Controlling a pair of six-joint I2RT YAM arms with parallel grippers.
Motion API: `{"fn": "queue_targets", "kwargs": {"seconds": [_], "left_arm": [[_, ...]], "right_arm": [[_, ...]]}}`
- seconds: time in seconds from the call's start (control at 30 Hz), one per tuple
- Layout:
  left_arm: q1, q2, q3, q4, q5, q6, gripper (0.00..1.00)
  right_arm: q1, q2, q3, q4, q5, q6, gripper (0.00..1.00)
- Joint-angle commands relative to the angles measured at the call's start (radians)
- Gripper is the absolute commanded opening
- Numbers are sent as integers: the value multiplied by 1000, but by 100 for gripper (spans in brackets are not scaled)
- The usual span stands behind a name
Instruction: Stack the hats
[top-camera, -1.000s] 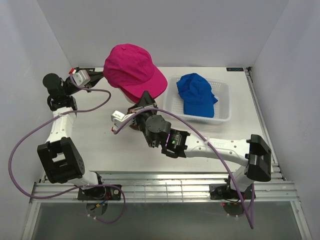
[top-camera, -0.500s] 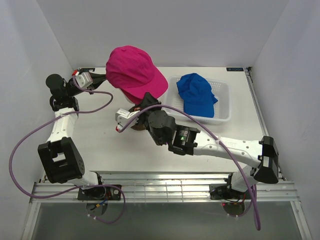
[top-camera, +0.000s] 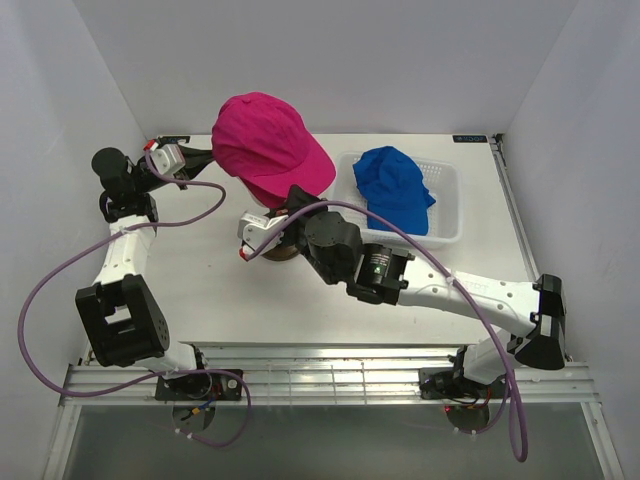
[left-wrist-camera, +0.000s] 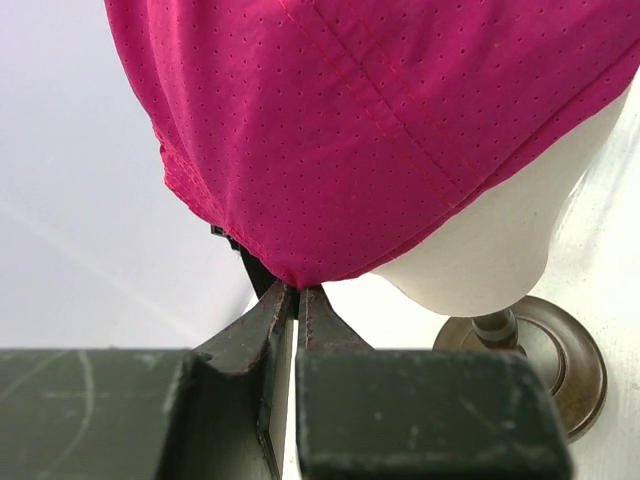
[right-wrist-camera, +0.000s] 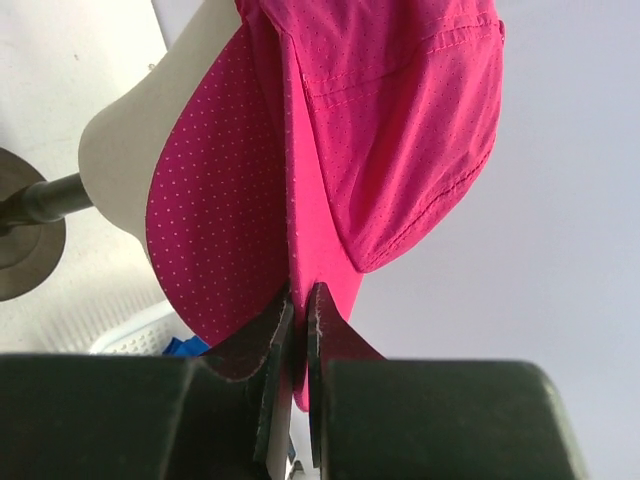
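1. Since a second ago the right arm (top-camera: 440, 290) has stretched out. Its elbow has swung towards 3 o'clock and its gripper has turned, almost on the spot. The pink hat (top-camera: 265, 135) has shifted a touch towards 3 o'clock with it, and the left arm has barely moved.
2. Seen from above, with the far wall at 12 o'clock, the pink hat sits at about 11 o'clock from the table's (top-camera: 200, 270) middle. It is draped over the cream mannequin head (left-wrist-camera: 480, 250), with its brim pointing towards 4 o'clock.
3. The left gripper (left-wrist-camera: 297, 292) comes in from 9 o'clock. Its fingers are pinched together on the rear hem of the pink hat, where the fabric bunches into the tips.
4. The right gripper (right-wrist-camera: 297, 300) reaches up from 5 o'clock. Its fingers are nearly touching and clamp the edge of the pink hat's brim, whose dotted underside faces the head.
5. More pink fabric shows under the crown at its 6 o'clock side. I cannot tell whether that is a separate cap.
6. The head's dark round stand (top-camera: 278, 252) rests on the table below the hat, partly hidden by the right wrist.
7. The blue hat lies in the white basket (top-camera: 445, 215), at 3 o'clock from the pink hat and apart from it.
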Motion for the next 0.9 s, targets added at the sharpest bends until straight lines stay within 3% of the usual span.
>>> {"fn": "queue_targets", "kwargs": {"seconds": [0.0,0.1,0.13,0.17,0.23,0.27,0.37,0.63,0.67,0.7,0.8,0.87], "left_arm": [[9,-5,-18,-55,-66,22,0],[9,-2,-9,-68,-72,30,0],[9,-1,-4,-68,-72,28,0],[9,-1,-1,-69,-72,28,0],[9,-1,4,-69,-66,24,0],[9,1,11,-69,-66,19,0],[9,-2,16,-69,-63,18,0],[9,8,39,-69,-62,1,0],[9,11,42,-69,-63,-1,0],[9,14,47,-69,-68,-4,0],[5,21,59,-69,-83,-11,0],[1,25,68,-69,-97,-21,0]], "right_arm": [[34,11,16,-182,-172,165,8],[34,29,26,-208,-175,168,8],[34,34,31,-208,-168,174,13],[34,38,42,-211,-161,187,34],[34,43,91,-231,-163,225,51],[34,40,109,-240,-174,242,64],[34,8,158,-261,-242,302,73],[-17,-110,299,-340,-540,556,82],[-57,-114,328,-369,-583,617,81],[-175,-109,359,-387,-700,779,81],[-439,-80,428,-446,-932,1051,75],[-514,-69,415,-442,-967,1119,73]]}}
